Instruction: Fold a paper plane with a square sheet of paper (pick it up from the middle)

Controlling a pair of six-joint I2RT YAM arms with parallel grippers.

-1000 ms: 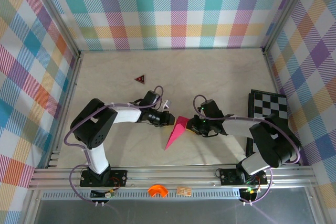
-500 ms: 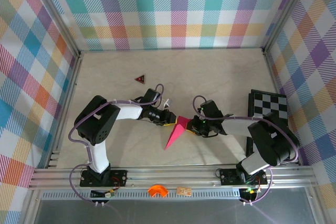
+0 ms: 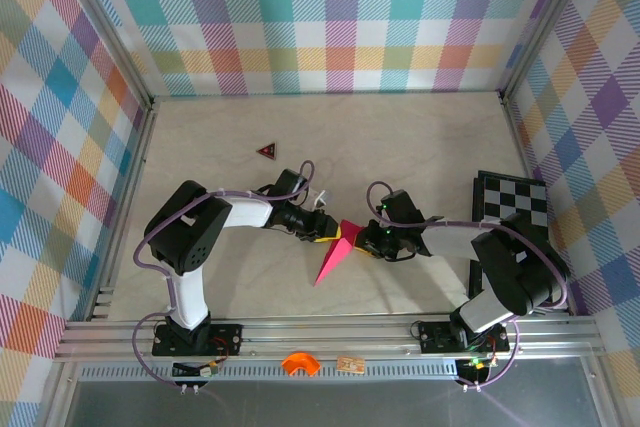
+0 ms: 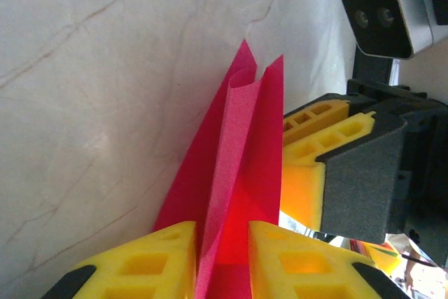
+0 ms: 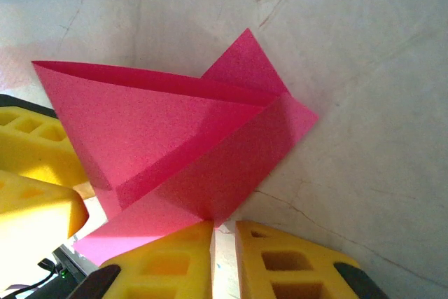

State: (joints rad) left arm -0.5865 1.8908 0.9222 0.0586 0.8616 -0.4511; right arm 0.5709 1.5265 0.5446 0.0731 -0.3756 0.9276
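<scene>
The magenta-pink paper plane (image 3: 328, 262) lies mid-table as a narrow dart, its point toward the near left. My left gripper (image 3: 326, 235) meets its wide end from the left. In the left wrist view the plane's upright creased fold (image 4: 238, 138) runs between my yellow fingertips (image 4: 222, 257), which are still apart around it. My right gripper (image 3: 362, 240) comes in from the right. In the right wrist view its fingertips (image 5: 224, 232) pinch a corner of the layered wings (image 5: 175, 131) with a narrow gap. The left gripper's fingers (image 5: 31, 152) show beyond the paper.
A black-and-white checkerboard (image 3: 510, 202) lies at the right wall. A tiny dark red triangle (image 3: 266, 151) sits on the far left of the table. An orange piece (image 3: 299, 363) rests on the front rail. Plaid walls enclose three sides.
My left gripper has slid a little to the right, further onto the plane's wide end. The right gripper and the plane's point have stayed put.
</scene>
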